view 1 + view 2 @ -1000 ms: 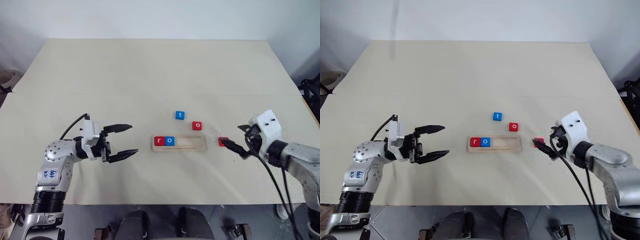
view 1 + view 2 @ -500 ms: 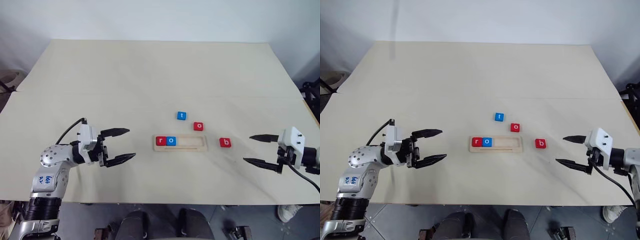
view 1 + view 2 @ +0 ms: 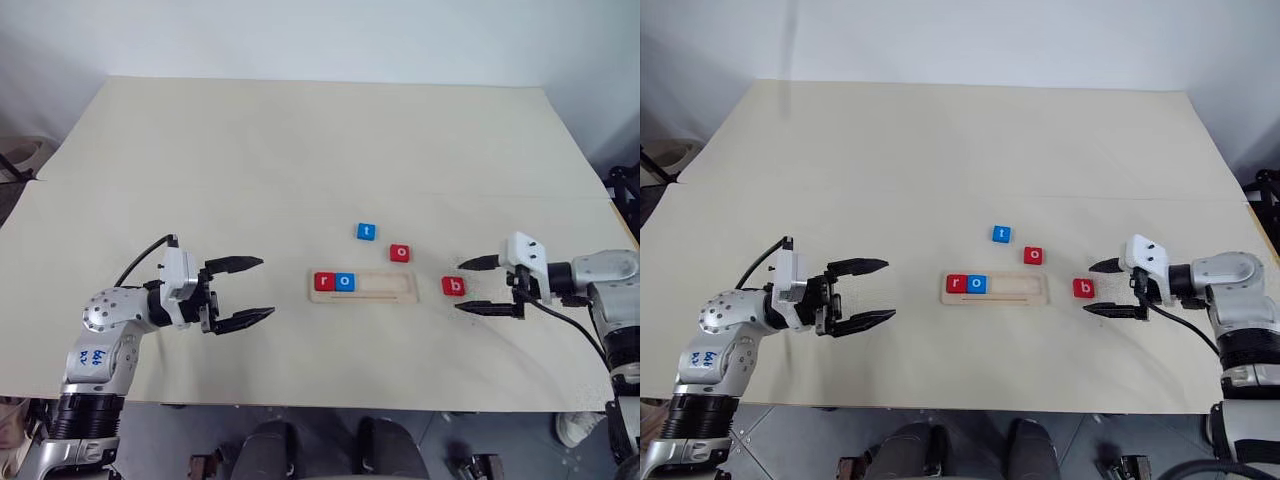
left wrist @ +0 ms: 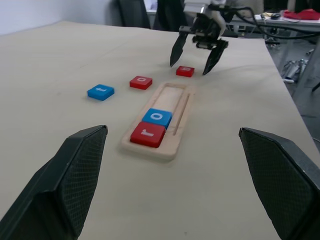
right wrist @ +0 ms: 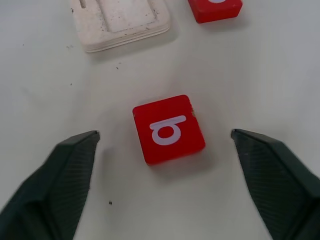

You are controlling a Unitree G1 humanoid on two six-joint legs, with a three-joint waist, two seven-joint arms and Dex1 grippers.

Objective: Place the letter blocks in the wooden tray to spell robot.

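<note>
Red b block (image 3: pixel 453 286) now btwn right fingers (image 3: pixel 473 263), earlier beside.

Wooden tray (image 3: pixel 385 293) holds red r (image 3: pixel 323 282), blue o (image 3: pixel 345 282); blue t (image 3: pixel 366 232), red o (image 3: pixel 400 253), red b (image 3: pixel 453 287) lie loose.

The left gripper (image 3: pixel 245 291) hangs low over the bench on a bent arm, pointing level toward the middle, its jaws spread wide and holding nothing. The right gripper (image 3: pixel 465 287) reaches in from the robot's right, tilted slightly downward, its two black fingers (image 5: pixel 65 175) parted wide and closed on nothing, its forearm stretched across the bench edge.
</note>
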